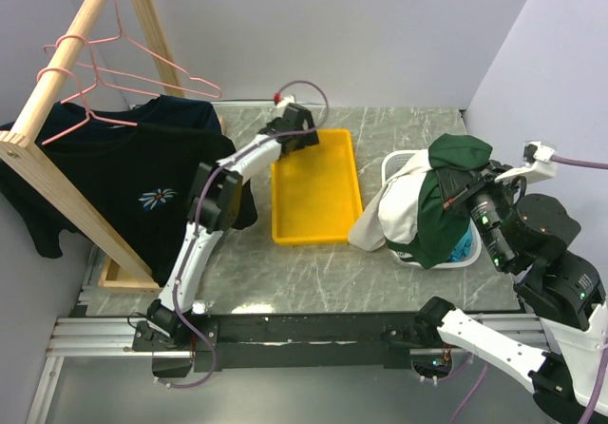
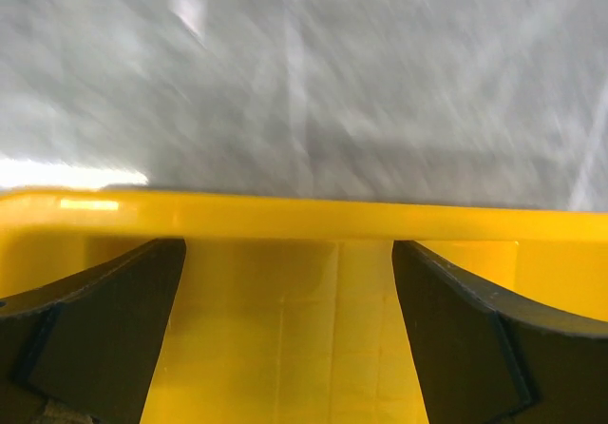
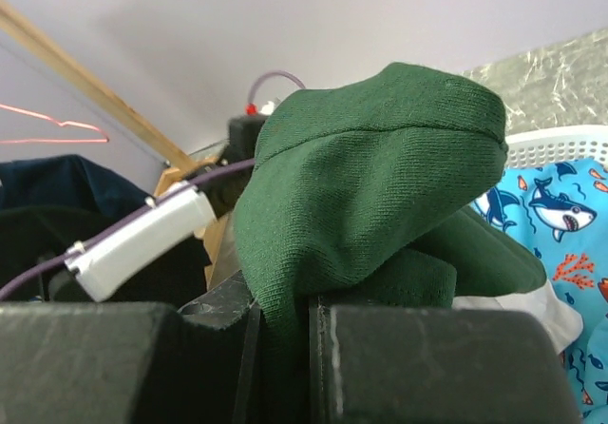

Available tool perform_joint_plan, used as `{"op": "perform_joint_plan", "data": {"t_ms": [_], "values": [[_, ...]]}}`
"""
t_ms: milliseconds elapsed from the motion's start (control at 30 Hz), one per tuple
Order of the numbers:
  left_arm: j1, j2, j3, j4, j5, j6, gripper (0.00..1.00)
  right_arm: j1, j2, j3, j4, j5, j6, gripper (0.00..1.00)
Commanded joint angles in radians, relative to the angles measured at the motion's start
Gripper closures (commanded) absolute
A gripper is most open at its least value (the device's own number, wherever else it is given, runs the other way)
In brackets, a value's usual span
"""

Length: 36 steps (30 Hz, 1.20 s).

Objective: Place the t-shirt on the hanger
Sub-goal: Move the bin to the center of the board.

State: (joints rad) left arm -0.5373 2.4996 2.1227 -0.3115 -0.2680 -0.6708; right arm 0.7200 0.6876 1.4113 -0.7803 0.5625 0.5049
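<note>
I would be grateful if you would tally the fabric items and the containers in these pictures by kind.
T-shirts: 3 (green t-shirt, black t-shirt, navy t-shirt)
Blue patterned cloth: 1
White cloth: 1
Yellow tray: 1
White basket: 1
Total: 7

Bright even light, left wrist view blurred

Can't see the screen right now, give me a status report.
Left pincer open over tray. Right pincer shut on t-shirt, held over basket. Hanger on rack, black shirt beneath.
</note>
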Motion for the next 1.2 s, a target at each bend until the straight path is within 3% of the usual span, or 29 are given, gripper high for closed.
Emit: {"op": "perform_joint_plan", "data": {"t_ms": [0,200,333,500,633,800,933,1067,1167], "values": [[0.091,0.011,0.088,0.086,0.019,0.057,0.04,-0.001,0.004,-0.005,0.046,-0.007,0.006,1.0],[0.086,-0.091,0.093,0.153,0.179,0.125,0.04,-0.001,0.015,-0.003,0.039,0.007,-0.002,1.0],[0.03,-0.238,-0.059,0.193,0.176,0.174,0.04,-0.001,0.013,0.005,0.027,0.016,-0.005,1.0],[-0.044,-0.417,-0.194,0.121,0.129,0.142,0.04,-0.002,0.001,0.008,0.007,0.033,-0.005,1.0],[-0.144,-0.626,-0.5,0.123,0.032,0.093,0.04,-0.001,0.01,0.044,-0.042,0.077,-0.014,1.0],[-0.329,-0.916,-0.827,0.078,-0.106,-0.093,0.04,-0.004,0.021,0.066,-0.071,0.066,-0.011,1.0],[-0.434,-1.087,-1.145,0.112,-0.093,-0.258,0.04,-0.002,0.026,0.06,-0.071,0.033,-0.009,1.0],[-0.53,-1.167,-1.3,0.152,-0.06,-0.348,0.04,-0.002,0.046,0.035,-0.054,0.016,-0.009,1.0],[-0.526,-1.135,-1.336,0.16,-0.088,-0.378,0.04,-0.002,0.069,0.028,-0.042,-0.007,-0.009,1.0]]}}
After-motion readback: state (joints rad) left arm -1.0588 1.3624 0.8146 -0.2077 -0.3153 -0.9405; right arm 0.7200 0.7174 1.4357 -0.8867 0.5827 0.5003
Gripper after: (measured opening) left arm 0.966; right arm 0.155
